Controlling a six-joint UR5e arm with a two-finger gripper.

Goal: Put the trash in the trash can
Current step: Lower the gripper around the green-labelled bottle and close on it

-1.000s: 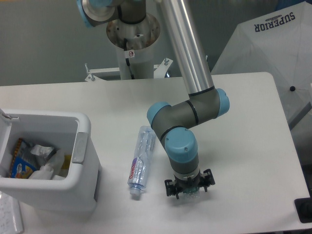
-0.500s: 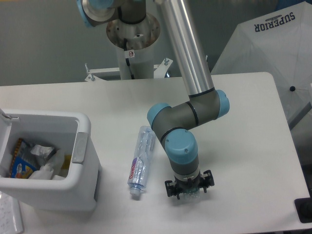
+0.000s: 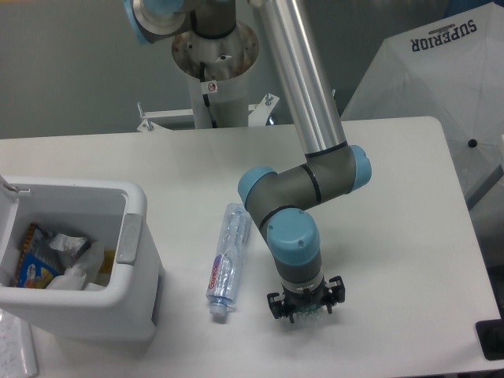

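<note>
One labelled bottle [image 3: 226, 262], "SUPERIOR" umbrella [image 3: 441, 71]

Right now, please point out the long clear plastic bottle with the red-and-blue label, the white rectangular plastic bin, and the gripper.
long clear plastic bottle [image 3: 225, 264], fixed camera, on its label.
white rectangular plastic bin [image 3: 138, 206], fixed camera, on its rim corner.
gripper [image 3: 307, 313], fixed camera, between its fingertips.

The white table [image 3: 394, 197] bears the white bin [image 3: 94, 268] and a labelled bottle [image 3: 226, 260].

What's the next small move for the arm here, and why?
Probably close the fingers and lift: the gripper is down at the table around something greenish, likely the shorter bottle, mostly hidden. The longer bottle lies untouched beside the trash can.
</note>
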